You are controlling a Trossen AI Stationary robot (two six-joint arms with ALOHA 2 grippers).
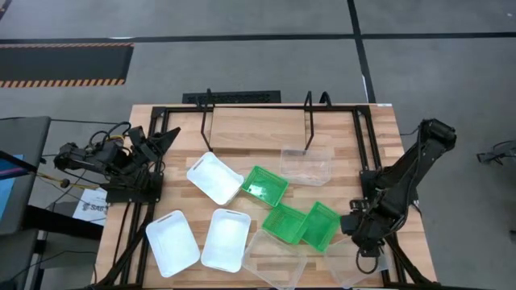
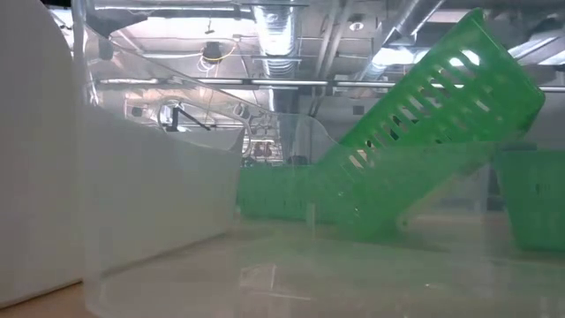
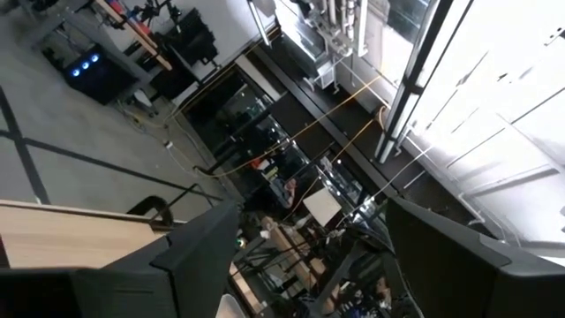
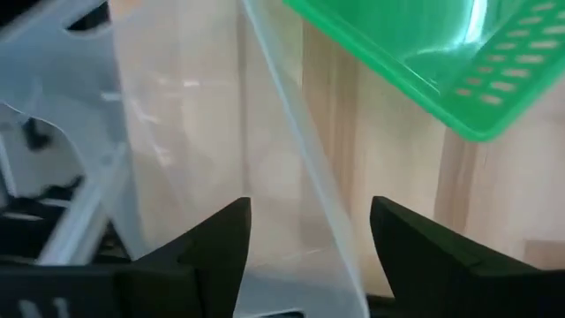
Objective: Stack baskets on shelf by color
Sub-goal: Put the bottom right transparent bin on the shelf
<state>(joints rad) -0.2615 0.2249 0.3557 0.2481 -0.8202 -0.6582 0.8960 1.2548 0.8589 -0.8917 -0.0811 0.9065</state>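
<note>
Right wrist view: my right gripper (image 4: pixel 305 256) stands wide, its two dark fingers (image 4: pixel 207 252) straddling the thin wall of a clear basket (image 4: pixel 291 150) at the table's near right corner; nothing is pinched yet. Risk one, as I judge it: this wall is slick and flexible, so a shallow bite could let it slip or bow out as I lift. Just beyond, a green basket (image 4: pixel 415 53) leans tilted over the neighbouring clear bin; in the high view it (image 1: pixel 320 224) overlaps a second green one (image 1: pixel 284 223). Risk two: raising the clear basket (image 1: pixel 355 262) could nudge that unstable stack and topple it. Farther in lie a third green basket (image 1: pixel 265 184), three white baskets (image 1: pixel 214 177), and one clear basket (image 1: pixel 306 165) beside the shelf (image 1: pixel 256 121), which holds nothing so far. My left gripper (image 3: pixel 309 256) waits, open wide, at the table's left edge.
</note>
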